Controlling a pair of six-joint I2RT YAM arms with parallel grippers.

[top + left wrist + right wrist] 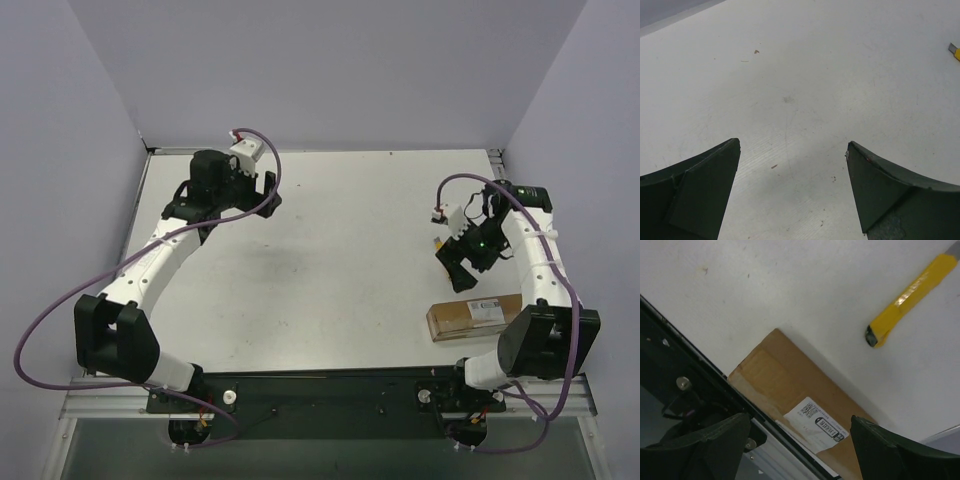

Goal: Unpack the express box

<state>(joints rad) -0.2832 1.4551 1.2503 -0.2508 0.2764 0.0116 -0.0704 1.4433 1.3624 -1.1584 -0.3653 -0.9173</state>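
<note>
The express box (478, 317) is lying on the table (330, 260) at four o'clock from its centre. The utility knife (909, 297) is lying apart at three o'clock, and my right gripper (462, 278) is hanging between them.

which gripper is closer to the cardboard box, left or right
The right gripper, hovering open just beyond the express box at the table's near right edge. The left gripper is over the far left part, well away from it.

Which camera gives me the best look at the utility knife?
Right wrist: the utility knife lies large and nearly whole, yellow body clear. Left wrist catches only its tip at the frame edge; top external shows just a yellow speck by the right gripper.
</note>
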